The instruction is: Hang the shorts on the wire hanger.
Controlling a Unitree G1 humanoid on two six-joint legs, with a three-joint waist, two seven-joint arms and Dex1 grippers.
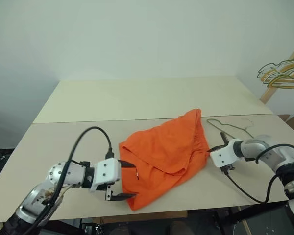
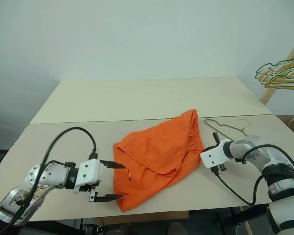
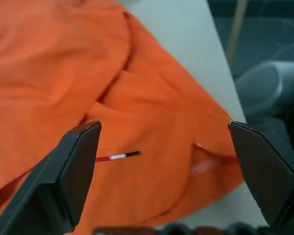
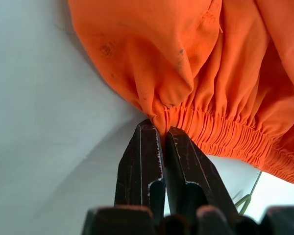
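Right wrist view: the right gripper (image 4: 162, 137) is seen clamped on the gathered elastic edge of the shorts (image 4: 196, 63), a small fold of orange cloth being pinched between the two dark fingers (image 4: 142, 161), which are pressed together. From that pinch the waistband is spread away across the pale table (image 4: 44, 122). In the head views the same gripper (image 2: 214, 145) is placed at the shorts' right edge, and the shorts (image 1: 164, 154) are laid crumpled in the middle of the near table (image 1: 49, 147), one corner raised toward the back. The wire hanger (image 1: 228, 128) is laid flat on the table just behind the right gripper, close beside the shorts' right edge; whether they touch cannot be told. The left gripper (image 1: 128, 180) is held at the shorts' left edge with its fingers (image 3: 76, 161) spread wide apart over the cloth, nothing being gripped. A bunch of coloured hangers (image 1: 281, 73) is hung on a wooden rail at the far right.
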